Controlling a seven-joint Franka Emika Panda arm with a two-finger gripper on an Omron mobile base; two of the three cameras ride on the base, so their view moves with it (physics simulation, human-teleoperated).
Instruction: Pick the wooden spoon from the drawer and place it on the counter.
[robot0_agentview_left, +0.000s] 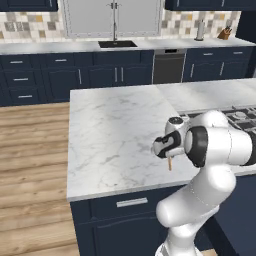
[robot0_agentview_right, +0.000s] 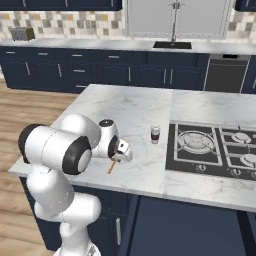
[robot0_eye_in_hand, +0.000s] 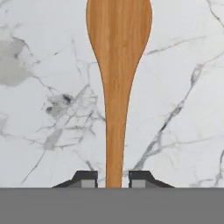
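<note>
Much bare marble lies left of the cooktop: the tabletop is wide, flat, white with grey veins, and its front edge runs just below the arm. Over this part the end effector is at the wooden spoon's thin handle, two dark fingertips open on either side of it. Its smooth orange-brown bowl points away across the marble. Between spoon and cooktop stands one small cup, apart from both.

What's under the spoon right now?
Bare white marble of the counter lies below the wooden spoon, which lies between the gripper's open fingers. The strip directly behind the spoon is bare.
</note>
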